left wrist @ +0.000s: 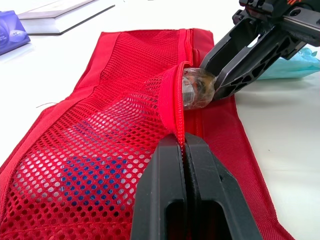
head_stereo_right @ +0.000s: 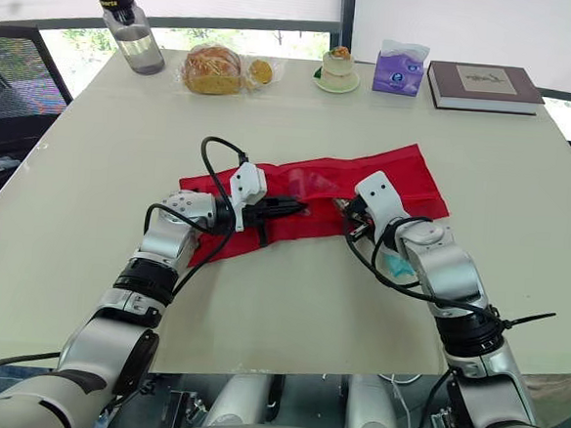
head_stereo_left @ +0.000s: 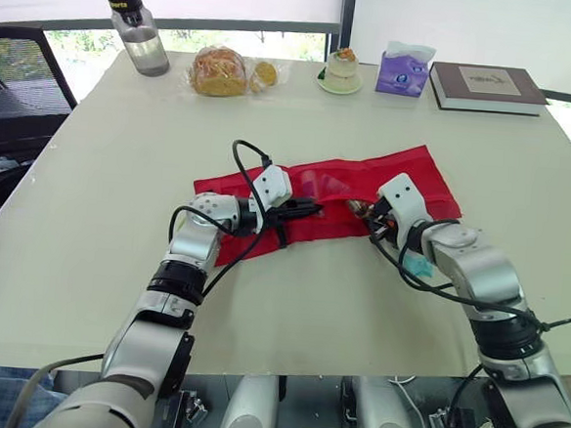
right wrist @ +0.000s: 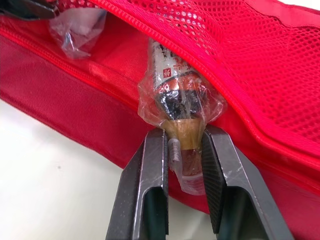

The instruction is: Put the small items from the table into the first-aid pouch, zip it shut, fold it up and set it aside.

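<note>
Right hand (right wrist: 184, 134): wrapped vial (right wrist: 172, 85) halfway into pouch (right wrist: 280, 60)

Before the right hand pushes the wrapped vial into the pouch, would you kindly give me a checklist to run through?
1. Left hand pinching mesh pocket edge: ok.
2. Pocket mouth held open: ok.
3. Right hand gripping wrapped vial: ok.
4. Vial's far end under the mesh: ok.
5. Teal packet packed: not ok, lying on table.
6. Room deeper in pocket: cannot tell.
</note>
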